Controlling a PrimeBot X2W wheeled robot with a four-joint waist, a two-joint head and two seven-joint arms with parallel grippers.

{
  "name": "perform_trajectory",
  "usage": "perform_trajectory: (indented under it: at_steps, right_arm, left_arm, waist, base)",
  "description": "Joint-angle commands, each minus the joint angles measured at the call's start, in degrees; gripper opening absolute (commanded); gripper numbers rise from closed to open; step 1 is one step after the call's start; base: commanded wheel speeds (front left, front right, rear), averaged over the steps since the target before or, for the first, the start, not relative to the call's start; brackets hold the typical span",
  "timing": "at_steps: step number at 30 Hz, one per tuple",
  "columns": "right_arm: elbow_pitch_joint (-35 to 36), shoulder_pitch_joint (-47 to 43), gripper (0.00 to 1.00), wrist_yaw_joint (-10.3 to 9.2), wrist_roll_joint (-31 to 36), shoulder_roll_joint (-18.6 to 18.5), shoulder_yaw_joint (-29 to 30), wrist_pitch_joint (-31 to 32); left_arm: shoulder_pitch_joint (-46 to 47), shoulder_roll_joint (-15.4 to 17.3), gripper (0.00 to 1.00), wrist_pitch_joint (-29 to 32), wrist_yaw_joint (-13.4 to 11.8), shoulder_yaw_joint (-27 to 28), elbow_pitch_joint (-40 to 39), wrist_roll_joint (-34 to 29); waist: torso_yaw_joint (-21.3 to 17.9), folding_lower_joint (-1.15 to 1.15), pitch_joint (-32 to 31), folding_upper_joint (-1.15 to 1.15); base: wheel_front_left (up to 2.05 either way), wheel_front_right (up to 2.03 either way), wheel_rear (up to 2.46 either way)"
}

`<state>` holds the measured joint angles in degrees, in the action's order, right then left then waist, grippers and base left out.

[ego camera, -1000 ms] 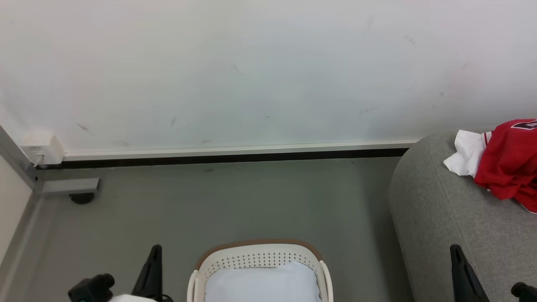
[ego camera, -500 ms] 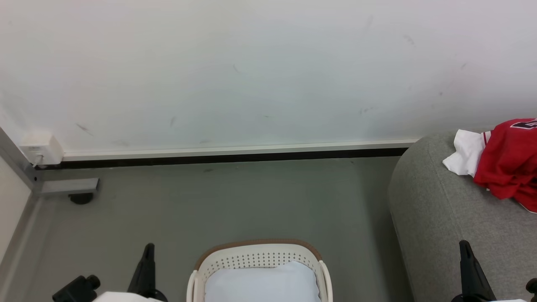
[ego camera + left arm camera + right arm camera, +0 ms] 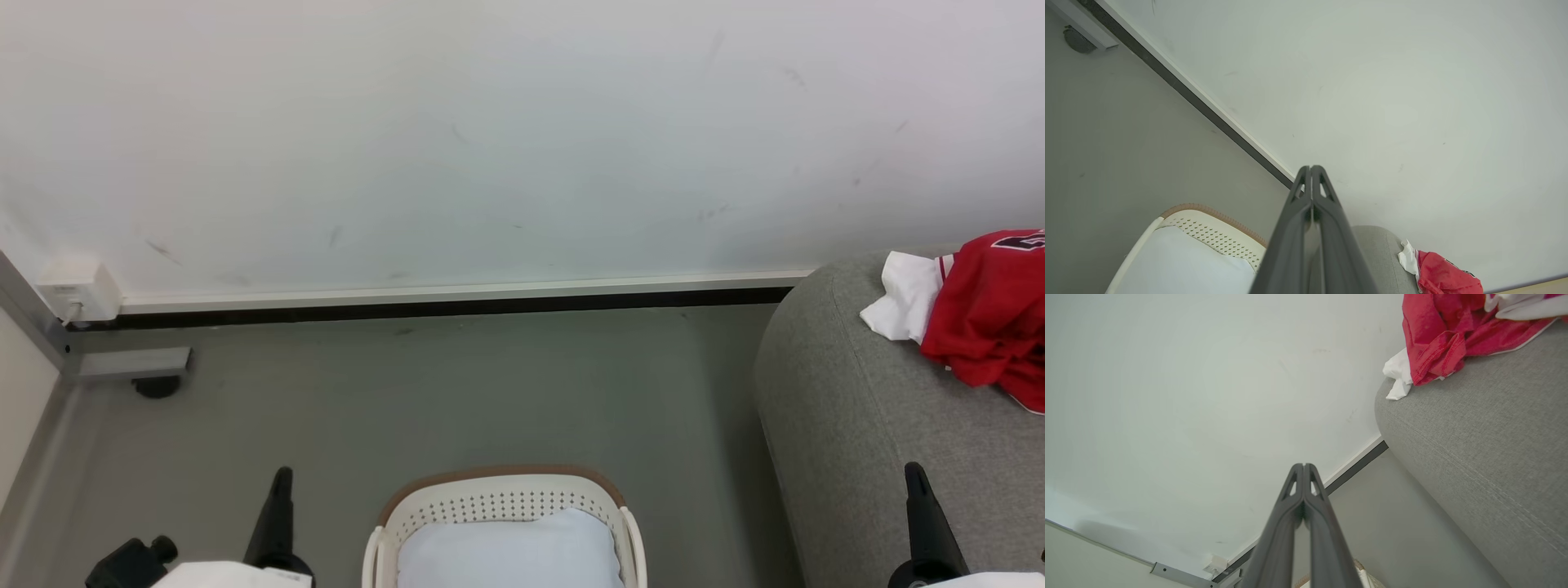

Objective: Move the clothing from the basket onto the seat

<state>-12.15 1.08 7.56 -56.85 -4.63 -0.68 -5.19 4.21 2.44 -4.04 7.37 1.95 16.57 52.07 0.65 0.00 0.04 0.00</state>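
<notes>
The clothing lies on the grey seat (image 3: 865, 425) at the right: a red jersey (image 3: 992, 310) with a white garment (image 3: 902, 309) beside it. It shows again in the left wrist view (image 3: 1443, 277) and the right wrist view (image 3: 1437, 339). The cream basket (image 3: 502, 498) with its brown rim stands on the floor at the bottom centre, holding a pale blue-white cushion (image 3: 510, 551). My left gripper (image 3: 282, 478) is shut and empty left of the basket. My right gripper (image 3: 914, 472) is shut and empty in front of the seat. Both wrist views show closed fingers (image 3: 1310, 169), (image 3: 1303, 466).
A white wall with a dark baseboard (image 3: 441, 309) runs behind the grey floor (image 3: 457, 392). A white socket box (image 3: 77, 290) and a metal frame foot (image 3: 135, 363) sit in the left corner. The seat's rounded end (image 3: 775, 392) stands right of the basket.
Both grippers have moved slightly apart in the head view, the left one sliding slightly left and the right one slightly right. The clothing, basket and seat have not moved.
</notes>
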Motion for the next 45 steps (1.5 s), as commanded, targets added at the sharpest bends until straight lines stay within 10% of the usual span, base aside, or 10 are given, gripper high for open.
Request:
perform_trajectory:
  at_steps: [1,45]
  right_arm:
    - [0.4,1.4,0.00,-0.05,-1.5,-0.2,0.5,0.3]
    - [-1.1,3.9,0.00,-0.09,-24.4,0.4,4.1,7.1]
  left_arm:
    - [1.2,0.4,0.00,0.4,0.1,0.5,-0.8,2.0]
    - [1.9,0.6,0.00,7.1,0.2,3.2,-2.0,27.1]
  waist:
    - [0.0,0.00,0.0,0.00]
    - [-0.4,0.00,0.1,0.00]
  base:
    - [0.00,0.00,0.00]
    - [0.00,0.00,0.00]
